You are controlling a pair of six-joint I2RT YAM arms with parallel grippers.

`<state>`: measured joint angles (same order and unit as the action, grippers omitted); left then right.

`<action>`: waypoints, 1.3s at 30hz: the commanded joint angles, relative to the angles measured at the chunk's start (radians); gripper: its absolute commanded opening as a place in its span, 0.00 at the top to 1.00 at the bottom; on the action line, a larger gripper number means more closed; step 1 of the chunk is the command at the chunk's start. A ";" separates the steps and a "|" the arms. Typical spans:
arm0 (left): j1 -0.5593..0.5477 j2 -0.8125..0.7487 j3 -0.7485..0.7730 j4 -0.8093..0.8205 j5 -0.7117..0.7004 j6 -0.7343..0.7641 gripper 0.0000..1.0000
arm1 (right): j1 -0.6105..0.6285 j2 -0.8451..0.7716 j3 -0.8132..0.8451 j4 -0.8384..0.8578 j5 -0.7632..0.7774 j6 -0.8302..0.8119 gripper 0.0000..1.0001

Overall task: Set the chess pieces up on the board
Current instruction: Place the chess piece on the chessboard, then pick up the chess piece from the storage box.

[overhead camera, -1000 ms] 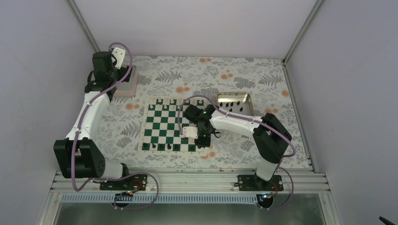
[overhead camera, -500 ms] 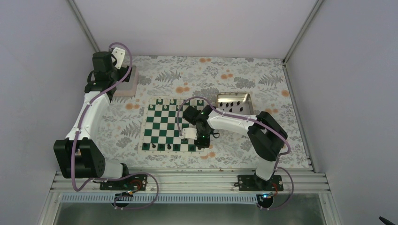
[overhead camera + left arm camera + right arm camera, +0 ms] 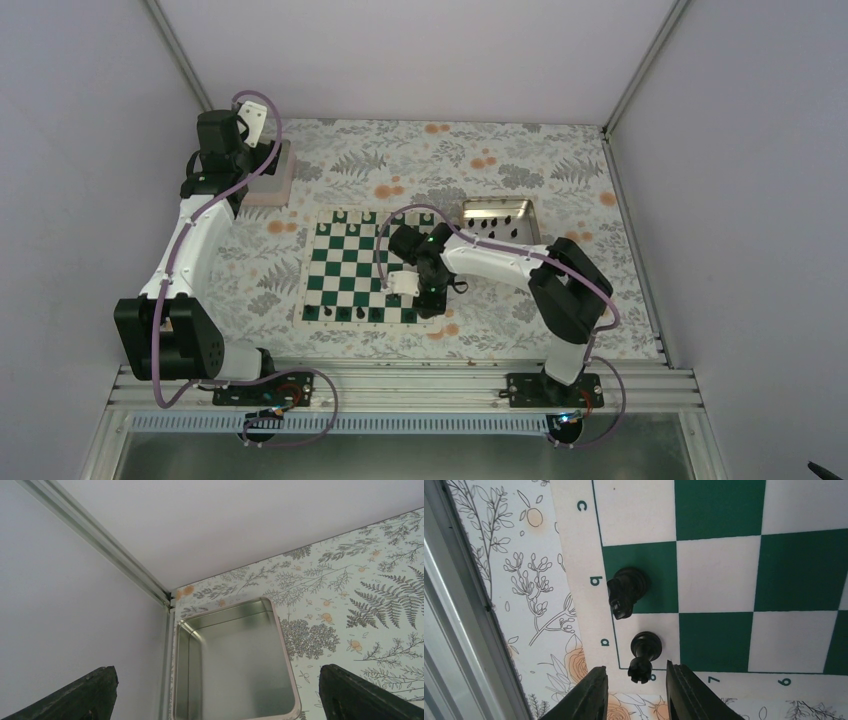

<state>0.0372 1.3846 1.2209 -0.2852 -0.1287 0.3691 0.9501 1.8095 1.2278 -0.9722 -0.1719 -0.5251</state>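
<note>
The board (image 3: 352,262) being laid at the middle of the table (image 3: 560,170), chess pieces (image 3: 345,313) being lined along its near edge, two being stood on its near right corner squares, right-hand tray (image 3: 497,209) being kept just behind-right, more pieces being held in it, left-hand tray (image 3: 235,660) being kept far left

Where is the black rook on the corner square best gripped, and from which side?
Probably from straight above, at its upper body below the crown. The rook stands upright, and the right gripper straddles it with room to spare. The neighbouring knight lies outside the fingers' closing line.

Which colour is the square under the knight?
Green, under the knight; best in right wrist view.
</note>
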 commanded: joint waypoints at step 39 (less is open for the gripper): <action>0.006 -0.042 -0.036 0.017 0.018 -0.011 0.00 | -0.863 -0.065 -0.046 0.057 0.202 -0.125 0.72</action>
<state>0.0372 1.3643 1.1908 -0.2779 -0.1226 0.3695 0.0956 1.7401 1.1950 -0.9497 -0.0048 -0.6456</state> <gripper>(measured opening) 1.000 0.279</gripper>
